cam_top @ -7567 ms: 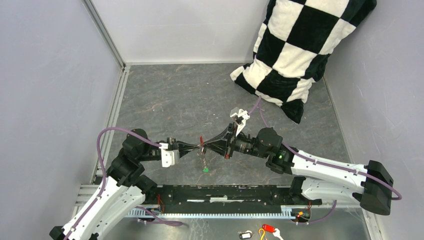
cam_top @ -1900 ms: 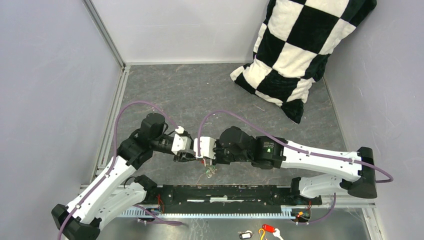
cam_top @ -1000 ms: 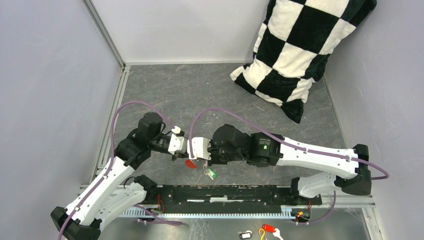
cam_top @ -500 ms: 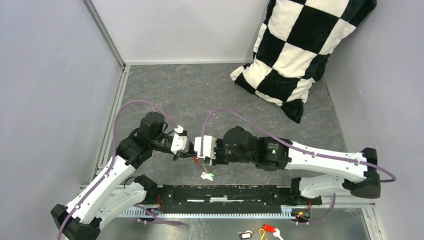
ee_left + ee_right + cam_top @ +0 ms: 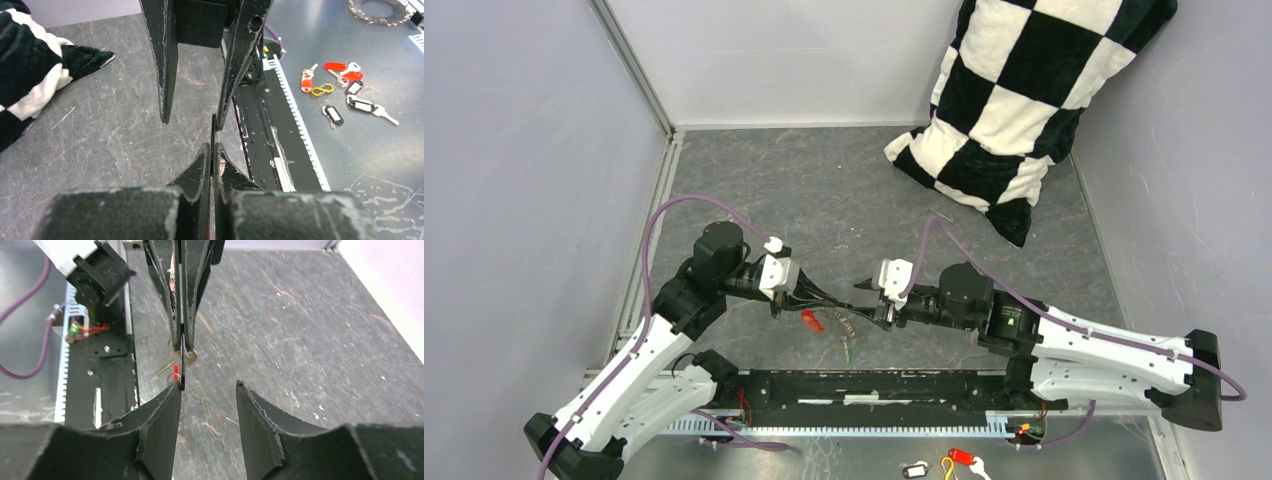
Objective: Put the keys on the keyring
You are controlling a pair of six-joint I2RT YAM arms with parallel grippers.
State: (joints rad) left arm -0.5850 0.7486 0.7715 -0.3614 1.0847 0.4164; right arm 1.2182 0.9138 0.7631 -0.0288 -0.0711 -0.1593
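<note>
Keyring and red key sit by the left jaws, clenched on a thin dark piece, which the wide-open right jaws should grip next.

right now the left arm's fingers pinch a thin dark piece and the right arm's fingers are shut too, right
No: the right arm's fingers are open, with a gap between them, in the right wrist view. The left arm's fingers do pinch the thin dark piece.
</note>
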